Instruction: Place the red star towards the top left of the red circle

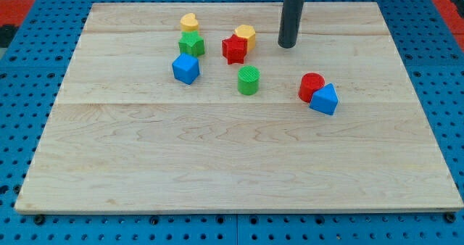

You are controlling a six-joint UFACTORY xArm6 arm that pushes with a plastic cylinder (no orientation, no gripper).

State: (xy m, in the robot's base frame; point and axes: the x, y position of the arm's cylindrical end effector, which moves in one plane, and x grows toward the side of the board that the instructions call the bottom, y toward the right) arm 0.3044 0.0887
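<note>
The red star [234,48] lies in the upper middle of the wooden board, touching a yellow hexagon [246,35] at its upper right. The red circle [312,86] sits to the right of centre, touching a blue triangle [324,99] at its lower right. My tip [288,45] is a dark rod end near the view's top, to the right of the yellow hexagon and red star, and above and left of the red circle. It touches no block.
A yellow heart [189,22], a green star [191,43] and a blue cube [185,68] stand in a column at the upper left. A green cylinder [249,80] sits below the red star. A blue pegboard [22,93] surrounds the wooden board.
</note>
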